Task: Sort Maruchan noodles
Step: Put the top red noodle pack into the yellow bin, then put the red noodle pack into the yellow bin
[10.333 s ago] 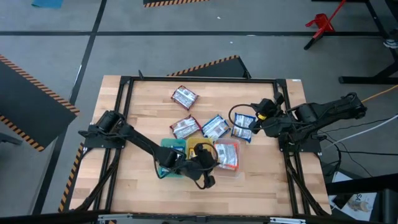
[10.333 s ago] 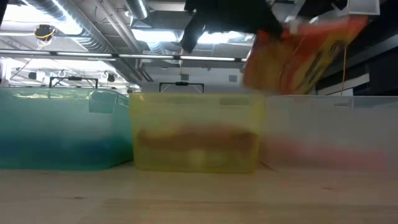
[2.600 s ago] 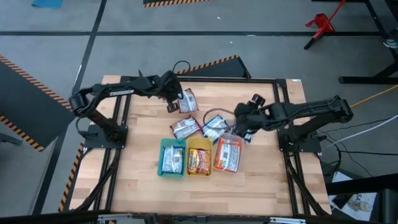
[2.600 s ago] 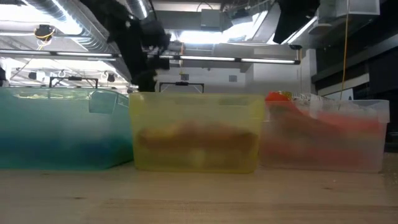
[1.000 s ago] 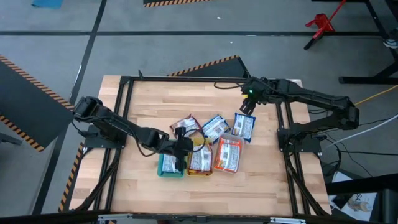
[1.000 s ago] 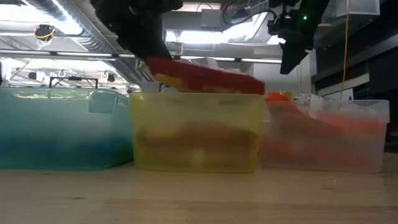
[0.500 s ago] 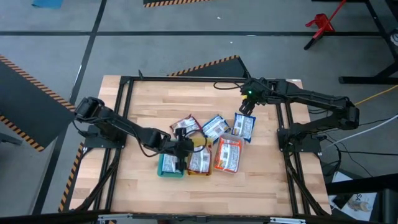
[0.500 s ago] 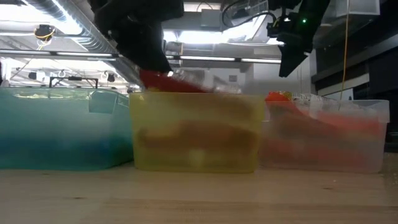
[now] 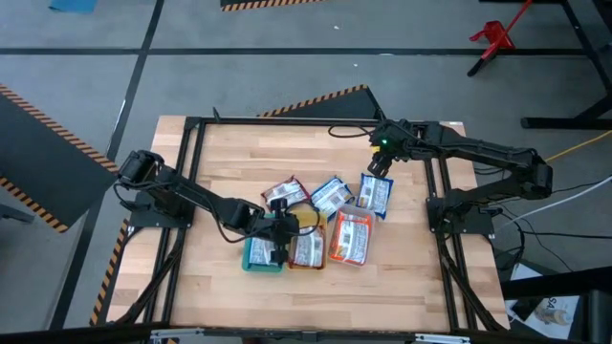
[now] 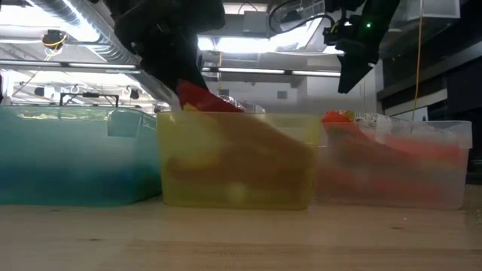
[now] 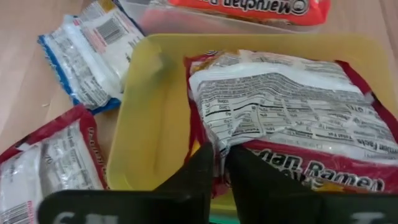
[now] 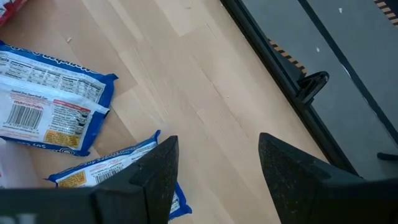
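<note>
My left gripper point(image 9: 283, 239) reaches down over the yellow tray point(image 9: 291, 220) and is shut on a dark red noodle packet point(image 11: 286, 118) that slants into that tray. The green tray point(image 9: 251, 260) beside it holds a blue packet, and the clear tray point(image 9: 361, 260) holds an orange one point(image 9: 349, 237). One dark red packet point(image 9: 285, 194) and two blue packets point(image 9: 331, 196) point(image 9: 374, 194) lie flat on the table behind the trays. My right gripper point(image 9: 380, 164) hangs open above the far right of the table, holding nothing. My left gripper pinches the dark red packet's edge point(image 11: 219, 148) near one corner between its two fingers. The fingers slant down from the table's left. The held end point(image 10: 190, 94) stands above the yellow tray's rim, and the rest slopes down inside the tray.
The three trays stand side by side at the table's middle, near its front. A black metal frame point(image 9: 287, 121) runs around the tabletop. Bare wood shows at the far left and along the near edge.
My left gripper has sunk a little over the yellow tray. The dark red packet, which hung nearly level above the rim, has tipped: its free end has dropped into the tray while its held end stays up.
</note>
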{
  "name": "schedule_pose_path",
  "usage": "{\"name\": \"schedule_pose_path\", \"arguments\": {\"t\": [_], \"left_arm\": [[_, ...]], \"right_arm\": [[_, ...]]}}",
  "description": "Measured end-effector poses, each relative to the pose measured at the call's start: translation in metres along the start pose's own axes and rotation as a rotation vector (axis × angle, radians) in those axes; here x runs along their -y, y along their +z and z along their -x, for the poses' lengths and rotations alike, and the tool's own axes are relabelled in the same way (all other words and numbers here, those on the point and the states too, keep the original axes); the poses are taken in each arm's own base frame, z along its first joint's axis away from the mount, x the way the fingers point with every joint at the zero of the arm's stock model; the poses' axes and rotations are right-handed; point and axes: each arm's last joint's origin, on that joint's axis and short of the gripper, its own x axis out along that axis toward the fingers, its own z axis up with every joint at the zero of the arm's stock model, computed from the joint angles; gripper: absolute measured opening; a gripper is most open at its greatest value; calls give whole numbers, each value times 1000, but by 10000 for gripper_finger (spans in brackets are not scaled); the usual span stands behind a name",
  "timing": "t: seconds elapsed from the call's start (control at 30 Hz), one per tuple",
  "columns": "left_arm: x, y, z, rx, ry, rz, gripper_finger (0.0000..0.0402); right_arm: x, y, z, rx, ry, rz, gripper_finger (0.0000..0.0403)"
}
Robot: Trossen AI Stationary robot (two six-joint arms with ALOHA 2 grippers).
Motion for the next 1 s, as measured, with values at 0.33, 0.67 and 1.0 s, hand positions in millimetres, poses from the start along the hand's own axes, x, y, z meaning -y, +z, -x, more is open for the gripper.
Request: {"name": "schedule_pose_path", "arguments": {"t": [0.33, 0.67, 1.0], "left_arm": [[-2, -3, 8, -79, -58, -21, 113], [-14, 14, 23, -107, 28, -92, 147], [-59, 31, 62, -141, 195, -156, 149]], "right_arm": [[-1, 0, 0, -3, 27, 1, 209], [-1, 0, 0, -2, 27, 1, 209], [-1, 1, 0, 3, 43, -1, 209]]}}
